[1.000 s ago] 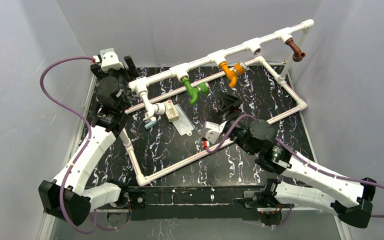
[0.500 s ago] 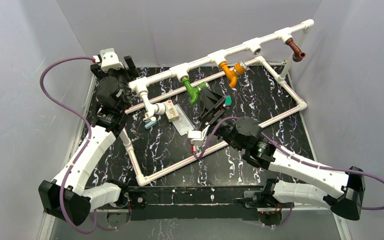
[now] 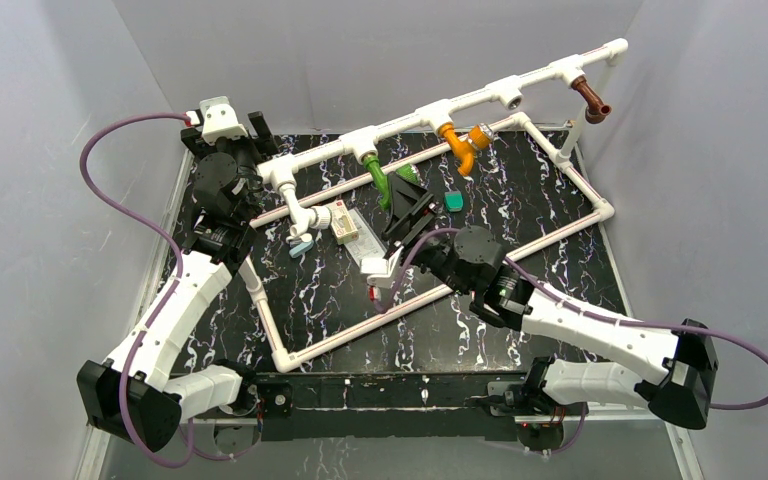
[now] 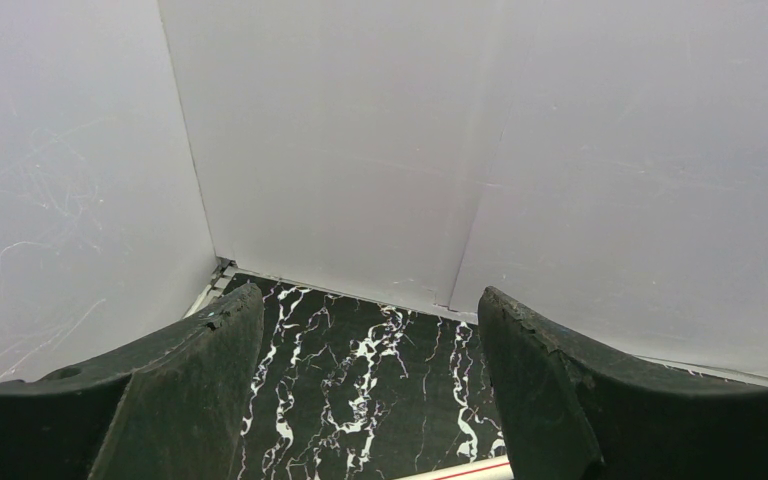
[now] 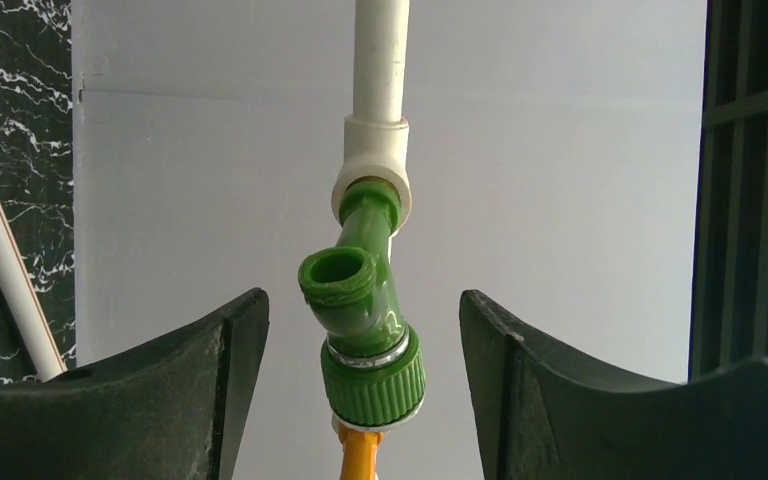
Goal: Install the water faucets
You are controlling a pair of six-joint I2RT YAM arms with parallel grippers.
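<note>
Moved left since a second ago: right claw [image 5: 360,300], now astride bright green plastic faucet with round knob [image 5: 370,340]. Jaws wide, clear gap either side, no contact, nothing held. Faucet seated in tee socket of long white pipe [image 5: 377,60]. Likewise wide and empty: left claw [image 4: 370,320], above black marbled counter [image 4: 360,400].
</note>
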